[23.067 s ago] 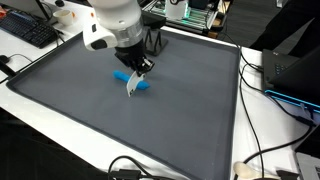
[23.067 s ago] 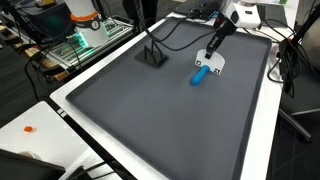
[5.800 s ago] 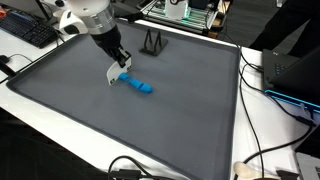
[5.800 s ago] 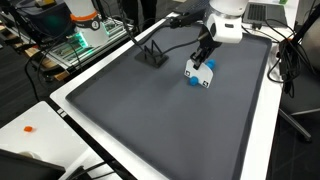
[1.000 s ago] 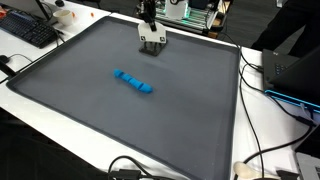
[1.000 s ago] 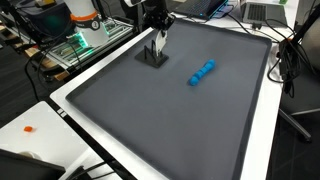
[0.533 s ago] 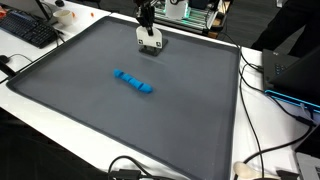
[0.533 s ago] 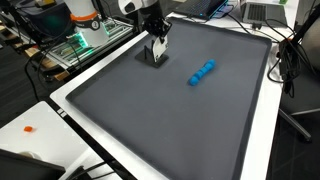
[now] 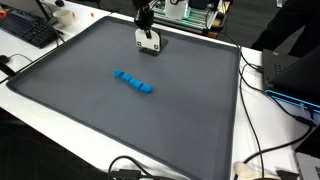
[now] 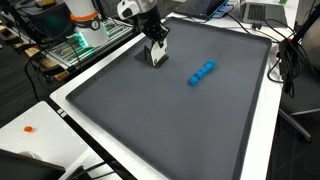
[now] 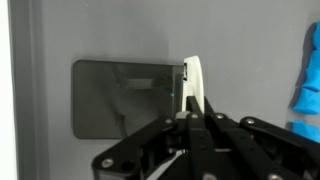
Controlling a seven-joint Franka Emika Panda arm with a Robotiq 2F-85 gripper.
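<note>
My gripper (image 9: 148, 31) (image 10: 158, 44) is at the far edge of the dark grey mat (image 9: 190, 120), shut on a thin white flat piece (image 9: 149, 42) (image 10: 157, 58) that hangs down from its fingertips. In the wrist view the gripper (image 11: 192, 112) holds the white piece (image 11: 193, 85) edge-on just over the dark rectangular base of a small black stand (image 11: 125, 98). The stand (image 10: 147, 57) is partly hidden behind the piece in both exterior views. A blue elongated object (image 9: 133, 82) (image 10: 203, 72) (image 11: 308, 85) lies alone mid-mat.
A white table rim (image 9: 60, 110) frames the mat. A keyboard (image 9: 28, 30) lies at one corner, black equipment and cables (image 9: 290, 75) along one side, and a rack with green-lit electronics (image 10: 85, 35) behind. A small orange item (image 10: 30, 128) sits on a separate white table.
The gripper has come down with the white piece onto the black stand at the mat's far edge. The blue object has not moved.
</note>
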